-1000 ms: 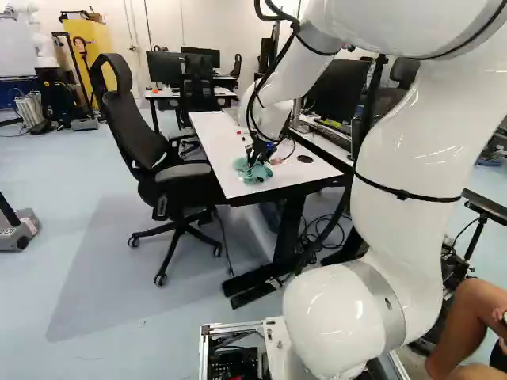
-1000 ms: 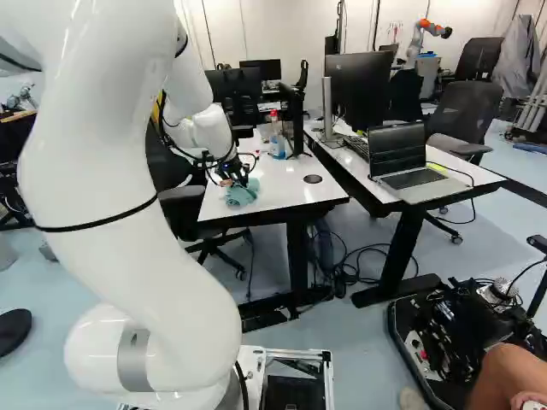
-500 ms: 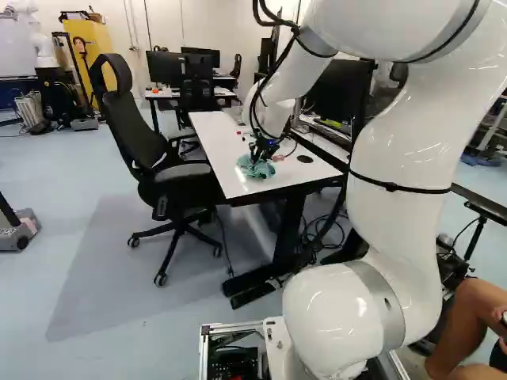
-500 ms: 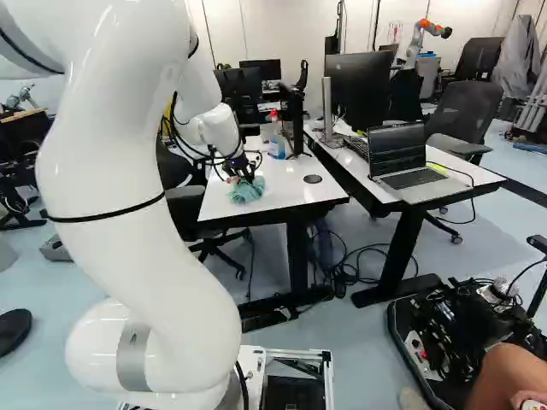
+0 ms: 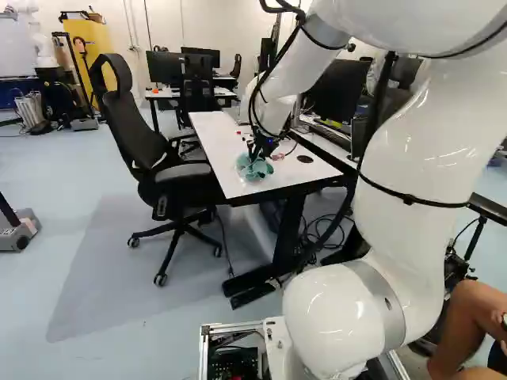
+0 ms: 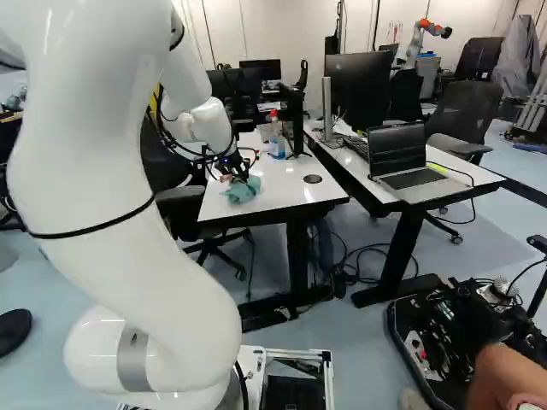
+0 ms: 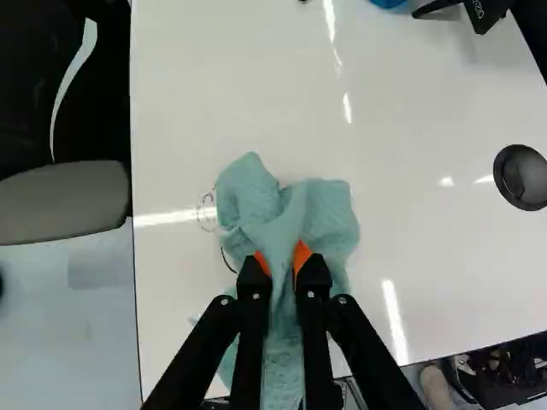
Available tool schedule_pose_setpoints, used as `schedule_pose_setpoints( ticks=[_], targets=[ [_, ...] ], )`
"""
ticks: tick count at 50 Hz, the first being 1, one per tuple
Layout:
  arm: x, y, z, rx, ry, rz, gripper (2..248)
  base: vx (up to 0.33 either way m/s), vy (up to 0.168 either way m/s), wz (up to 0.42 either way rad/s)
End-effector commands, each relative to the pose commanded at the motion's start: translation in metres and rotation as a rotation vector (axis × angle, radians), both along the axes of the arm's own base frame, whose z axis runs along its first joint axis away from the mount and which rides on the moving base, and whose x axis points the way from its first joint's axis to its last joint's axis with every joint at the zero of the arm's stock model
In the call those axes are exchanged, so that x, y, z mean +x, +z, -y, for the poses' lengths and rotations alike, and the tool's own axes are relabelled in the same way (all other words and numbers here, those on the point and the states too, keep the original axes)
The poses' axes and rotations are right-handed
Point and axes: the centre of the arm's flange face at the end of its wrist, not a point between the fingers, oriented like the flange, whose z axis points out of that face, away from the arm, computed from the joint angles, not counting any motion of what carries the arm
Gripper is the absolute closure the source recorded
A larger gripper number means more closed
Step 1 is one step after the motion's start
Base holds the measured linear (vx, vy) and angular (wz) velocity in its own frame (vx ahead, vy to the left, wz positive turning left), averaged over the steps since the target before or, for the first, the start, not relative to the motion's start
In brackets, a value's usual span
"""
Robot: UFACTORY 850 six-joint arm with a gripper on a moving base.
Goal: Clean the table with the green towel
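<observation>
The gripper is clamped on the green towel, a raised fold pinched between its orange pads. The towel lies bunched on the white table, near the end facing the base. Gripping the middle should leave loose cloth around the fingertips as the wiping face. Thin dark marks, possibly pen lines, adjoin the towel; direct the next stroke across them.

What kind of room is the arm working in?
Likely a robotics lab sharing office space: a white-and-orange robot arm stands at the back, an open grey laptop sits on a white-topped desk, and a black mesh office chair stands nearby.
</observation>
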Motion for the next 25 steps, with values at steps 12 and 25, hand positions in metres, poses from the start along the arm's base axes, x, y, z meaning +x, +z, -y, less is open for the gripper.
schedule_pose_setpoints(
  ticks=[12,25],
  targets=[
    [-0.031,0.013,0.000,-0.003,0.007,-0.024,204,0.000,0.000,0.000],
    [-0.052,0.027,0.002,-0.005,0.009,-0.039,204,0.000,0.000,0.000]
  ],
)
